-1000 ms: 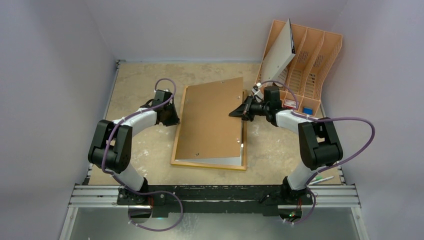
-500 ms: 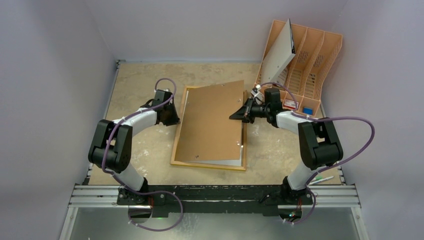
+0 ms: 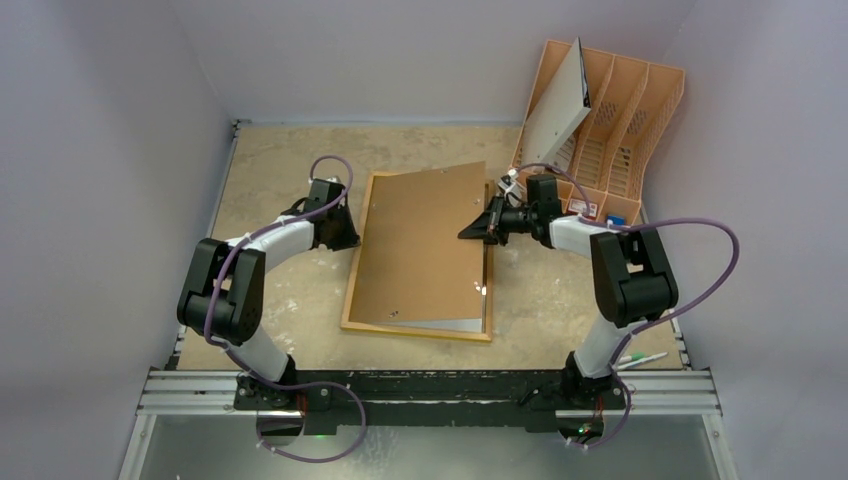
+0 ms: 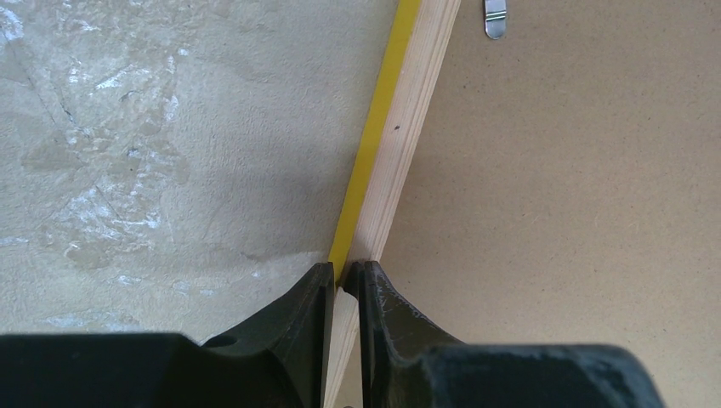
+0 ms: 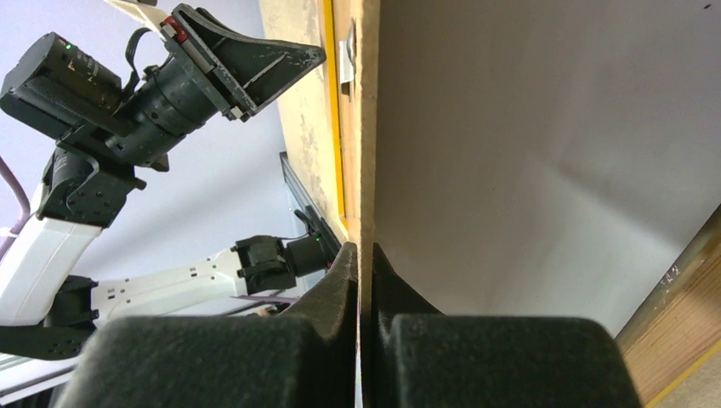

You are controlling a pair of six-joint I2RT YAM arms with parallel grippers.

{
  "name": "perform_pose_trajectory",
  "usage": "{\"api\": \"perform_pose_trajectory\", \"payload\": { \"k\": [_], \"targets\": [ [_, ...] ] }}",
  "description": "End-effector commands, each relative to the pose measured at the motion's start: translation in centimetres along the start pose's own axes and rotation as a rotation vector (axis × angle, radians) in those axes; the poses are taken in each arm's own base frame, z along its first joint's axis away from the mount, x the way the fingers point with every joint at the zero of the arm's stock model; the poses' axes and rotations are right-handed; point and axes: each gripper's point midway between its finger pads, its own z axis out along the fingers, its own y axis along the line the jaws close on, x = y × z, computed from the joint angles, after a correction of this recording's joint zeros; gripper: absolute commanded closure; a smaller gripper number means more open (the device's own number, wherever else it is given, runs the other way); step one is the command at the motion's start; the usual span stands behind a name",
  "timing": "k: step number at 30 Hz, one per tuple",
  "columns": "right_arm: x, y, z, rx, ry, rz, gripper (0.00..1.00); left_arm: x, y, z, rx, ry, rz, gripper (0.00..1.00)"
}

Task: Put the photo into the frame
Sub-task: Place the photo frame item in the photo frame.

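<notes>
The frame (image 3: 415, 331), probably stiff and light, lies back-up at centre, its 9 o'clock rail, the best hold, pinched by the left gripper (image 4: 340, 276), while the right gripper (image 5: 364, 255) clamps the brown board (image 3: 420, 240) at 3 o'clock.

**Twin black-and-white arms, purple cabling**

The left arm (image 3: 262, 243) and right arm (image 3: 600, 242) share one build: smooth white tubular links between chunky black joint housings, rising from black bases. A thin purple cable (image 3: 330, 159) loops along each. The left gripper (image 4: 340, 276) and right gripper (image 5: 364, 251) carry matt black, tapering, faintly scuffed jaws. A small green light (image 5: 68, 47) glows on a wrist housing.
</notes>
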Motion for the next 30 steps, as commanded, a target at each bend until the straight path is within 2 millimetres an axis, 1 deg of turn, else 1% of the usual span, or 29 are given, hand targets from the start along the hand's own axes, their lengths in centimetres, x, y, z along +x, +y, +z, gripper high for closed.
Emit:
{"api": "perform_pose_trajectory", "payload": {
  "k": [1, 6, 8, 12, 14, 17, 21, 25, 30],
  "targets": [
    [0.5, -0.2, 0.6, 0.034, 0.055, -0.047, 0.97, 1.5, 2.0, 1.2, -0.07, 0.044, 0.025, 0.81],
    [-0.1, -1.5, 0.7, 0.11, 0.039, -0.068, 0.81, 1.5, 2.1, 1.1, -0.072, 0.044, 0.024, 0.81],
    [-0.2, -2.0, 0.7, 0.138, 0.034, -0.068, 0.79, 1.4, 2.1, 1.1, -0.074, 0.042, 0.023, 0.8],
    [-0.3, -3.1, 0.5, 0.201, 0.031, -0.069, 0.7, 1.3, 2.1, 0.9, -0.074, 0.033, 0.016, 0.8],
    [-0.6, -3.4, 0.4, 0.225, 0.018, -0.081, 0.61, 1.3, 2.0, 0.9, -0.071, 0.032, 0.013, 0.79],
    [-0.9, -3.7, 0.2, 0.25, 0.001, -0.094, 0.45, 1.2, 1.9, 0.7, -0.071, 0.032, 0.013, 0.79],
    [-1.3, -4.1, 0.0, 0.288, -0.015, -0.124, 0.31, 0.7, 1.7, 0.3, -0.069, 0.017, 0.011, 0.76],
    [-1.8, -4.3, -0.5, 0.334, -0.04, -0.149, 0.25, 0.4, 1.6, 0.1, -0.07, 0.013, 0.012, 0.74],
    [-2.1, -4.3, -1.3, 0.387, -0.056, -0.169, 0.23, 0.1, 1.3, -0.2, -0.064, 0.006, 0.008, 0.71]
  ]
}}
